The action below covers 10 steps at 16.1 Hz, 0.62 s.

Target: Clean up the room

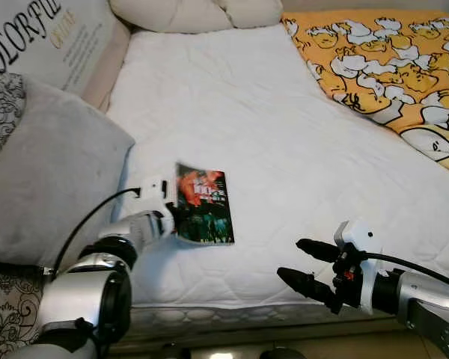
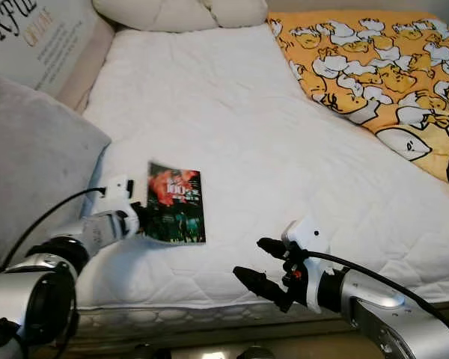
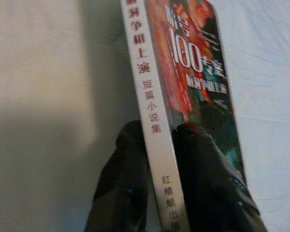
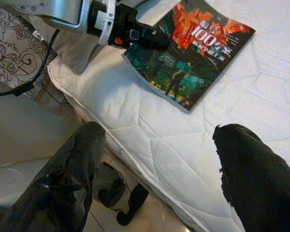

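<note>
- Near the front edge of the white mattress [image 1: 269, 134] lies a paperback book [image 1: 207, 206], cover up, red and dark green artwork showing, its spine turned toward the robot's left.
- At that spine the left gripper [image 1: 173, 215] has closed: the left wrist view shows one black finger [image 3: 123, 188] on each side of the book's spine edge, pinching it (the white spine with its printed characters runs straight up between them).
- The book looks tilted up toward the left gripper; the pinched edge has come off the fabric already.
- Higher and to the robot's right, the right gripper [image 1: 308, 268] hovers just off the mattress's front edge with its fingers spread wide and nothing between them; the right wrist view looks across at the book from there.
- A grey pillow [image 1: 45, 179] sits close beside the left arm, and a yellow patterned blanket [image 1: 389, 67] covers the far right of the bed, well apart from the book.
- Judged risk: the hold is on one thin edge only, so a lift could let the book swing open or droop, pages fanning, and slide out of the pinch.
- A quick pull toward the robot could also drag it over the mattress edge onto the floor, or catch the arm on the pillow.
</note>
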{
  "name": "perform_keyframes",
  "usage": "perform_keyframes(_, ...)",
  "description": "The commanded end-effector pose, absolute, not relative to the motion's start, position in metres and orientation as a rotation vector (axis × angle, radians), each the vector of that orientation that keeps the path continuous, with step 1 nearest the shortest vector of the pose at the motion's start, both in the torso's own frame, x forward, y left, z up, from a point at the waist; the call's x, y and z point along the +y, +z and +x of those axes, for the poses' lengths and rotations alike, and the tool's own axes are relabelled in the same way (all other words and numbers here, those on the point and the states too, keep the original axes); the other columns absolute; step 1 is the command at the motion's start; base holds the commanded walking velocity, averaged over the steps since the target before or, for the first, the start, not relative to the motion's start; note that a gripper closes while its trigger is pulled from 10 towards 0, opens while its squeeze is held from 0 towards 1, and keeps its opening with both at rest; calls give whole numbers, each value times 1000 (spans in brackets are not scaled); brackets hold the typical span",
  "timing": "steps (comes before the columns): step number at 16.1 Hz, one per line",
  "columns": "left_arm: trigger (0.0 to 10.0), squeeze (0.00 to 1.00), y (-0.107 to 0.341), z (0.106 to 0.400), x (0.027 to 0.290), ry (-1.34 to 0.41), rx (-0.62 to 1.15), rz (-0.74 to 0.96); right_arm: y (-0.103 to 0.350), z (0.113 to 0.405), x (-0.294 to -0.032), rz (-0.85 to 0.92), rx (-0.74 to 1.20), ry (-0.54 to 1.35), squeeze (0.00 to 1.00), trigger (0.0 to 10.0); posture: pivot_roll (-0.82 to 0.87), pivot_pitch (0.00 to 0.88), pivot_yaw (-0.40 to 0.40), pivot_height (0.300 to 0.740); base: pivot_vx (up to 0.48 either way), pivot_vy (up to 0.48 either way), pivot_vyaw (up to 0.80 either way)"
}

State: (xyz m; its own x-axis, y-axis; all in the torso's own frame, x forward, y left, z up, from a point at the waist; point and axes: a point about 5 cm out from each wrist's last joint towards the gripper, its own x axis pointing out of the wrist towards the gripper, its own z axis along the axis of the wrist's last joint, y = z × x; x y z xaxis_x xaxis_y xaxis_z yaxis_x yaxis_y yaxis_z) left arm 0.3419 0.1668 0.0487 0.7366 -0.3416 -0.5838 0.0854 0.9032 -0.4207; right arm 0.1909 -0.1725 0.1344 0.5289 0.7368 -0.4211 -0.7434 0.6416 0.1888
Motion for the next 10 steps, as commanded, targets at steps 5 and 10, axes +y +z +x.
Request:
perform_keyframes(5,10000,1000,49,342,178,-186,719,-346,134,195,-171,-53,495,869,0,10000,-286,89,48,740,0,0,0)
perform_keyframes(10,10000,1000,62,344,218,-182,682,-152,133,210,-168,-72,453,861,0,10000,-244,24,52,740,0,0,0)
